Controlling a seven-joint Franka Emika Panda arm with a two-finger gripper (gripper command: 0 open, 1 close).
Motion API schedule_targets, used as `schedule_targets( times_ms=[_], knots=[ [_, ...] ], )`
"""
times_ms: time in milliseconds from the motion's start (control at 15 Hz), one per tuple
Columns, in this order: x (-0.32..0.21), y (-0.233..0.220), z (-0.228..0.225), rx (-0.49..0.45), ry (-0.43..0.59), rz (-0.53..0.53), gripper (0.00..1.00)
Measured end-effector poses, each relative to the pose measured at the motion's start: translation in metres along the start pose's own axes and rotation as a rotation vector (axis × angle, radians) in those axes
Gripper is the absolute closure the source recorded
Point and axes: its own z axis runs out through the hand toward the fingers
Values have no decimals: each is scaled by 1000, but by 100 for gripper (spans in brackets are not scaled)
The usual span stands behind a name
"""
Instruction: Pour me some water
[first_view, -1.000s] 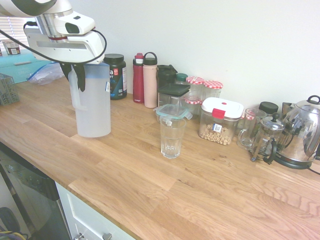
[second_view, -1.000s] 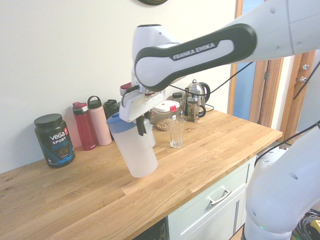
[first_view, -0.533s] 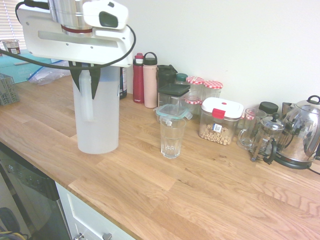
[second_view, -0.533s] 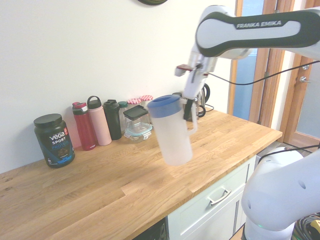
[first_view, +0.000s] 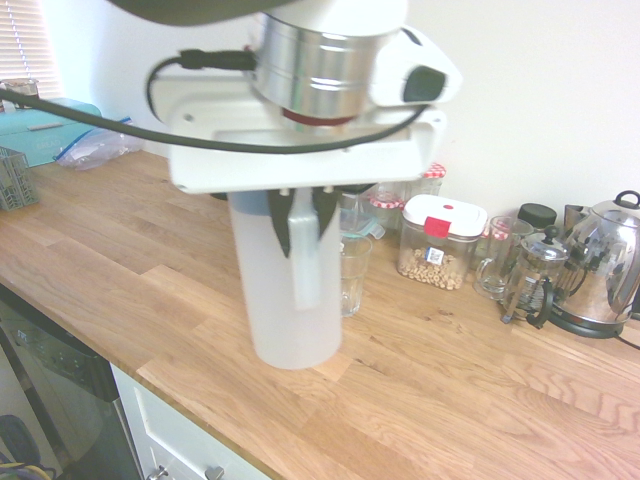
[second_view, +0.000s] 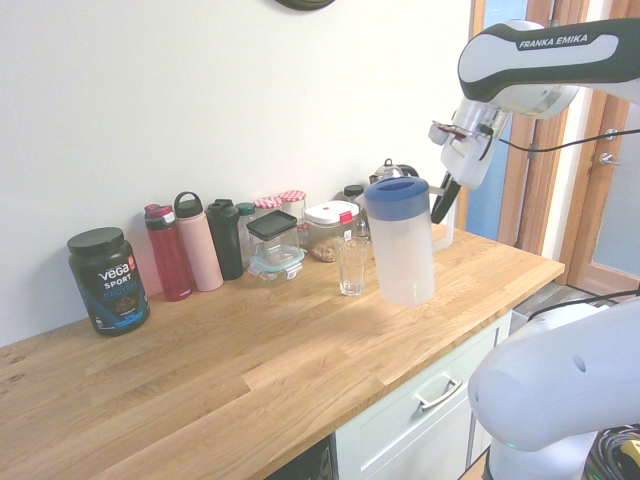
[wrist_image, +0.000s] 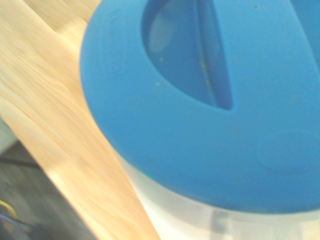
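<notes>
Frosted pitcher held upright above the counter.
The clear ribbed drinking glass (second_view: 352, 266) stands on the wooden counter (second_view: 230, 370), half hidden in the first exterior view; beside it, jaws clamp the handle of the translucent plastic pitcher with blue lid (second_view: 401, 241).

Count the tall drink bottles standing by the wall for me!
3: a red bottle, a pink bottle right beside it, and a dark bottle next along. More could hide behind the jars.
</notes>
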Motion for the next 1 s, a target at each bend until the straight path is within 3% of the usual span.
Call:
schedule_targets(
  times_ms=[400,1000],
  knots=[
    [72,26,24,-112,-69,-55,100],
    [101,6,33,-320,-171,-129,100]
  ],
)
